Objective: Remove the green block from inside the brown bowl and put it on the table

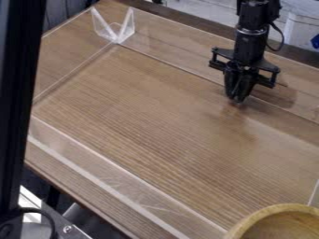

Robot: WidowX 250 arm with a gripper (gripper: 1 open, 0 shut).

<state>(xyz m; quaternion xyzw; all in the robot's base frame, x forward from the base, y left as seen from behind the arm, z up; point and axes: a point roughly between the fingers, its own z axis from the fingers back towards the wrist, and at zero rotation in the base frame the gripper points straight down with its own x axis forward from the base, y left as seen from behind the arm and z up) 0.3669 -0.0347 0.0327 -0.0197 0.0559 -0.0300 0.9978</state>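
Observation:
My black gripper [240, 94] hangs low over the far right part of the table [144, 117], its fingers drawn together into a narrow point aimed down at the wood. Nothing shows between them. Only part of the brown bowl [277, 223] is in view, as a thick tan rim at the bottom right corner, well away from the gripper on the near side. The bowl's inside is cut off by the frame edge. The green block is out of view.
Low clear plastic walls edge the tabletop, with a folded corner [112, 28] at the far left and a long wall [93, 168] along the near side. A dark upright post [13, 112] fills the left edge of the view.

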